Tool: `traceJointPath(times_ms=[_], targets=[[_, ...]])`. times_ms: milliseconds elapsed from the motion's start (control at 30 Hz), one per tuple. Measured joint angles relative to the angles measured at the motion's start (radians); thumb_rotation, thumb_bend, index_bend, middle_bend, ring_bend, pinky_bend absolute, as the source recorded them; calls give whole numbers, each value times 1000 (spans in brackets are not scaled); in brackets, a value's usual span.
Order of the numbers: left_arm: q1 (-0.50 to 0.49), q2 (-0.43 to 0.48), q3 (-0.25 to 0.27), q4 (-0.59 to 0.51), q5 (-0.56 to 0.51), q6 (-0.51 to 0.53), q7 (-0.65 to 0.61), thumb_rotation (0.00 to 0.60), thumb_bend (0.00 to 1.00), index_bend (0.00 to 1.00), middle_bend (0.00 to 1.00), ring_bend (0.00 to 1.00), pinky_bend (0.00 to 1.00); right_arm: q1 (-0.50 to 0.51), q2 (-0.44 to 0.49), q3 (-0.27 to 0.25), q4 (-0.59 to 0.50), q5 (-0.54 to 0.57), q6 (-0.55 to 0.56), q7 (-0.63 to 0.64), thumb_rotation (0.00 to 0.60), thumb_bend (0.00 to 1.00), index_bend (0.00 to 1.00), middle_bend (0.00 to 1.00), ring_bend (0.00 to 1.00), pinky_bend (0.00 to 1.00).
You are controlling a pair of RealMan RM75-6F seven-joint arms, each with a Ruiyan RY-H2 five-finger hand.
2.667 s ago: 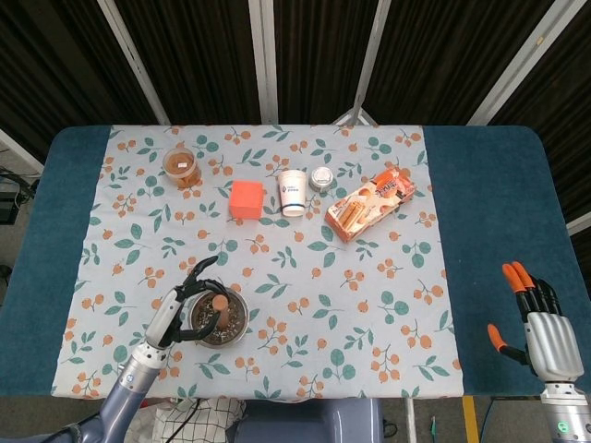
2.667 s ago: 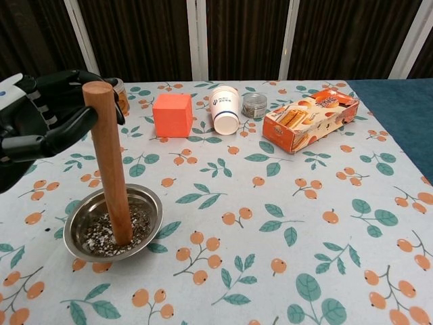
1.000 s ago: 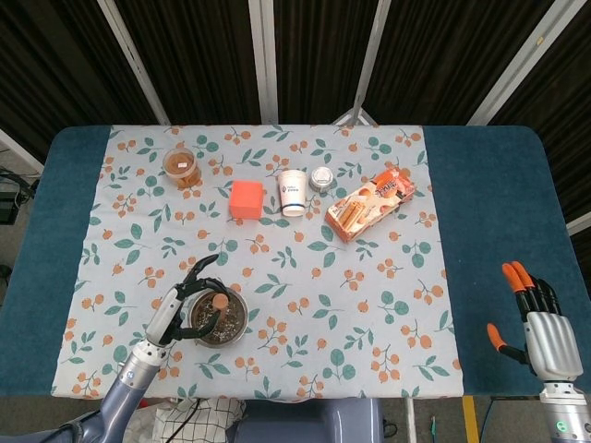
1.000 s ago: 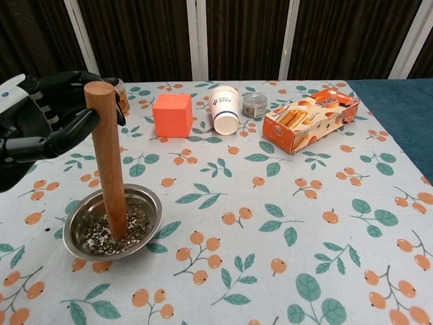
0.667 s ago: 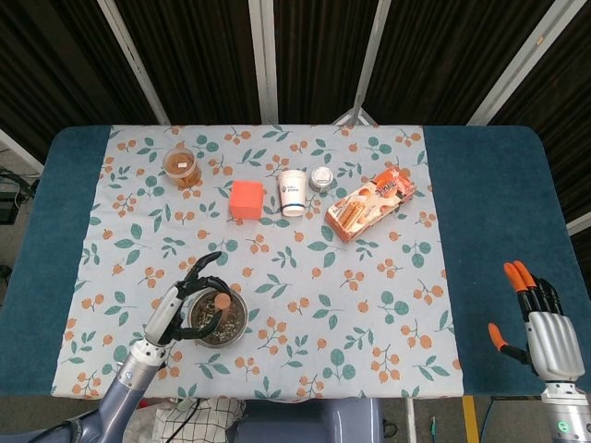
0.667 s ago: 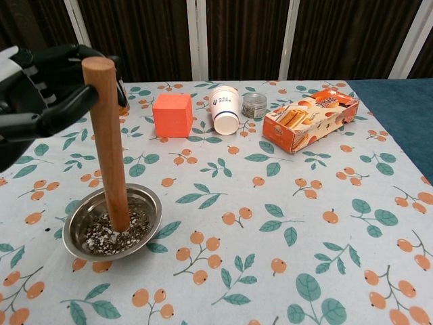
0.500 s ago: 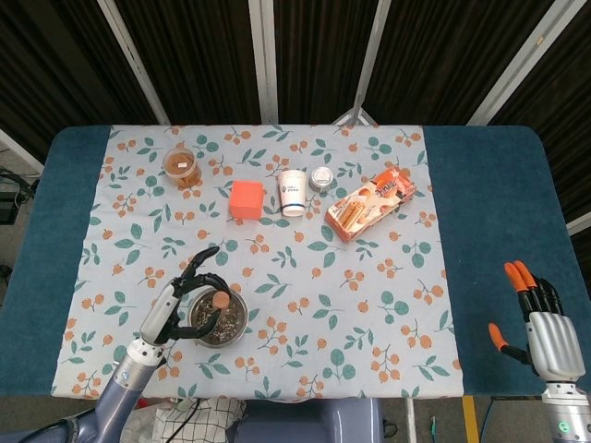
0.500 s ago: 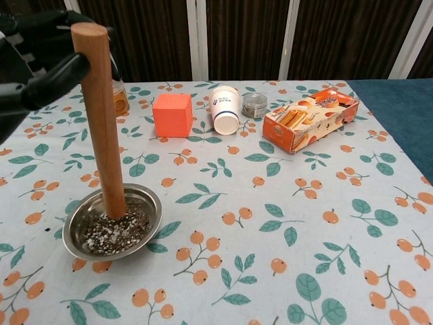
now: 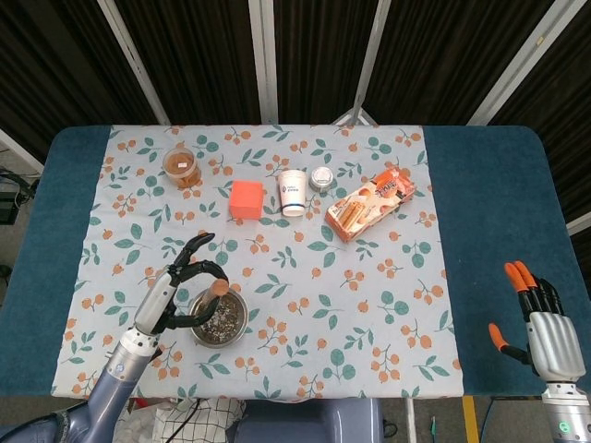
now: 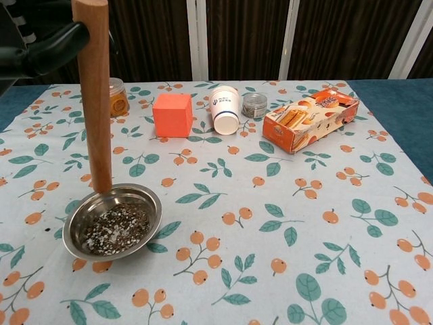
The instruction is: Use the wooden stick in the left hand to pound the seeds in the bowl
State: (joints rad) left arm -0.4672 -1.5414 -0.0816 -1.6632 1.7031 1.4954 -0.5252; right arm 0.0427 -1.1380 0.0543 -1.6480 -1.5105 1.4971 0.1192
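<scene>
A metal bowl (image 10: 150,205) (image 9: 238,329) of dark crushed seeds (image 10: 115,229) sits at the front left of the flowered cloth. My left hand (image 9: 181,291) (image 10: 42,42) grips a thick wooden stick (image 10: 95,101) (image 9: 219,288) near its top and holds it upright, its lower end raised clear of the seeds, above the bowl's far rim. My right hand (image 9: 538,321) rests over the blue table edge at the front right, fingers apart and holding nothing; it appears only in the head view.
At the back of the cloth stand a jar of orange contents (image 10: 118,97), an orange cube (image 10: 172,114), a paper cup (image 10: 224,108), a small tin (image 10: 254,105) and a snack box (image 10: 309,118).
The left hand has lifted the stick straight up: its end stood in the seeds a second ago and now hangs above the bowl. The right hand has not moved.
</scene>
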Motion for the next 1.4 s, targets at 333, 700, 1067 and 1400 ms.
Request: traceJointPath(times_ms=[333,700,1067,1400], targets=[[-55,94,-116,15,-225,-174,410,600,843,580,581,87,0,6,3,-1,1,-2,-12,9,600,367,0,0,0,0],[-111,137,-143,74,-406,-314,747,600,845,580,581,89,0,8,5,-2,1,-6,-12,13,600,367,0,0,0,0],[-121,25,-84,267,-438,-361,793,600,816,566,578,92,0,5,4,-5,1,-10,-8,11,600,366,0,0,0,0],[-115,-27,-42,333,-413,-375,765,600,470,442,369,73,0,5,5,-8,-1,-10,-11,14,600,366,0,0,0,0]])
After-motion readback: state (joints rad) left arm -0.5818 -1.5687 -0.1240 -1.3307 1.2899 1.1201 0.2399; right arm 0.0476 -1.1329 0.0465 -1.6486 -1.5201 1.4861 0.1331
